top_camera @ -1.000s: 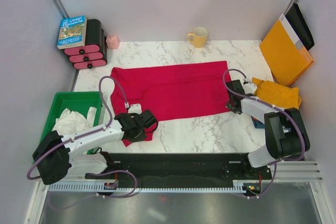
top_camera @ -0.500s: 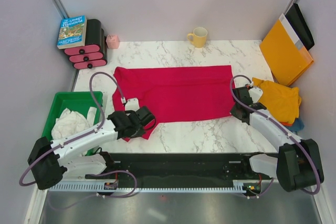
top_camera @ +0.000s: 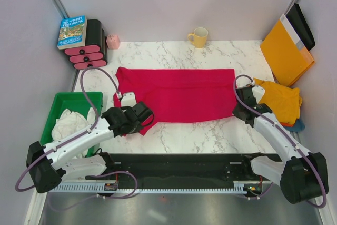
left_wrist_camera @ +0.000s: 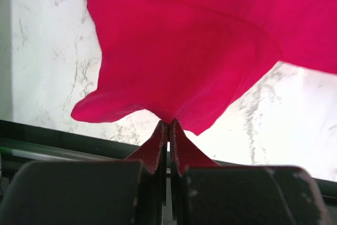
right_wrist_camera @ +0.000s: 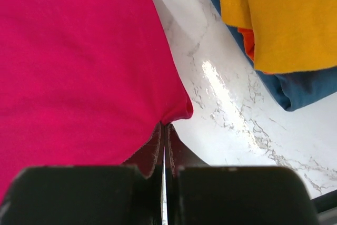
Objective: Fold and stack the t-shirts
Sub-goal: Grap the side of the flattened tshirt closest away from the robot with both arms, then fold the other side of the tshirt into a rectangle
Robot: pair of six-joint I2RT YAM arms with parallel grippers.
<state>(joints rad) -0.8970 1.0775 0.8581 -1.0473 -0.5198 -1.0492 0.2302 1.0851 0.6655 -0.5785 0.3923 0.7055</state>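
I have the crimson t-shirt [top_camera: 179,93] spread as a long band across the middle of the worktop [top_camera: 210,130], running left to right. Both arms grip it along its near edge.

My left claw [left_wrist_camera: 168,125] is fully closed on the shirt's near-left corner. In the left wrist view a point of red cloth is pinched between the two fingers, and the fabric fans out from it over the marble. My right claw [right_wrist_camera: 163,126] is clamped just as tightly on the near-right corner, with the hem tucked between its fingers where the cloth ends.

Just right of that corner sits a pile of shirts. The mustard-yellow shirt [top_camera: 279,98] is on top, a sliver of the orange-red shirt [right_wrist_camera: 247,46] shows beneath it, and the blue shirt [right_wrist_camera: 295,90] is at the bottom. The pile is close to the crimson shirt but not touching it; bare marble shows between them.

Off the left edge of the worktop, a green bin [top_camera: 79,98] holds a crumpled white shirt [top_camera: 68,122]. A yellow mug [top_camera: 199,37] stands at the far edge. An orange-yellow envelope [top_camera: 284,51] leans against the right wall, and a book [top_camera: 72,31] sits in the far-left corner.
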